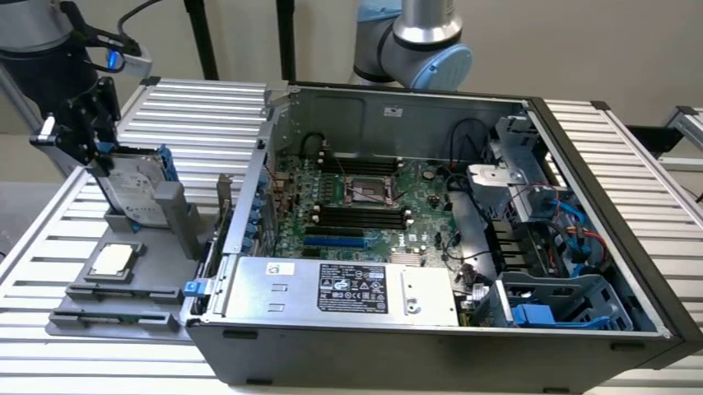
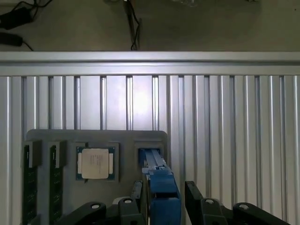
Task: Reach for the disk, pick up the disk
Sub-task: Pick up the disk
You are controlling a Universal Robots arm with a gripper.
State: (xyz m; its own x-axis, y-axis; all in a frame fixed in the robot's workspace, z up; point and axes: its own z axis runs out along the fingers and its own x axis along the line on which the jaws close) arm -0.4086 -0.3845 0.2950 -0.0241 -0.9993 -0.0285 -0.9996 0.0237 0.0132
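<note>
Gripper (image 2: 164, 194) spread wide on both sides of the upright disk (image 2: 154, 161): line up on the middle, go down straight, squeeze softly on flat sides.

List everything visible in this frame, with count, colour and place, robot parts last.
disk: one, silver-grey with blue rails, upright in the fixture, exterior view's left
fixture: one, grey, on the table beside the computer case
chip: one, silver, square, lying in the fixture near the disk
memory sticks: two, dark, in fixture slots beside the chip
computer case: one, dark grey, open, on the table
power supply: one, silver with black label, inside the case
motherboard: one, green, on the case floor
table: one, silver, slatted
arms: two, silver-grey, one above the disk, one behind the case
gripper: one, black, open, one finger on each side of the disk's top
</note>
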